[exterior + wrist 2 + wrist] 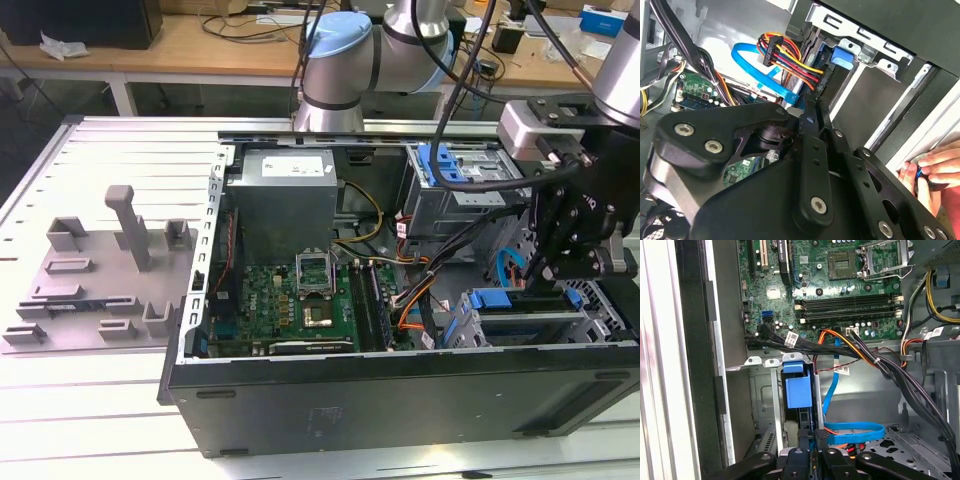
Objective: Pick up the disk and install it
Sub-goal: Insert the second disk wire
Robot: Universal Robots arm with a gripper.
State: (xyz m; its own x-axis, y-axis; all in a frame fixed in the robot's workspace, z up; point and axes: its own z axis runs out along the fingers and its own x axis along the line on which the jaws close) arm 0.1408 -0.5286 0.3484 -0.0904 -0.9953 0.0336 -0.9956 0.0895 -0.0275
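My black gripper point(812, 460) hangs by the bright blue carrier bracket point(798, 390). I see a green motherboard point(300, 300), a light blue data cable point(852, 430), orange and yellow wires point(790, 55), and the grey metal cage point(455, 190).

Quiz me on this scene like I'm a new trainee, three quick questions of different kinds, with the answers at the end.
1. True or false: the computer case lies open, with its motherboard exposed.
2. In the exterior view, the gripper is nearest to which? A: the power supply. B: the lower drive bay at the exterior view's right. C: the grey fixture outside the case.
3. Fill the blank: in the second wrist view, a person's ____ rests at the case's edge.

Key: 1 true; 2 B; 3 hand.
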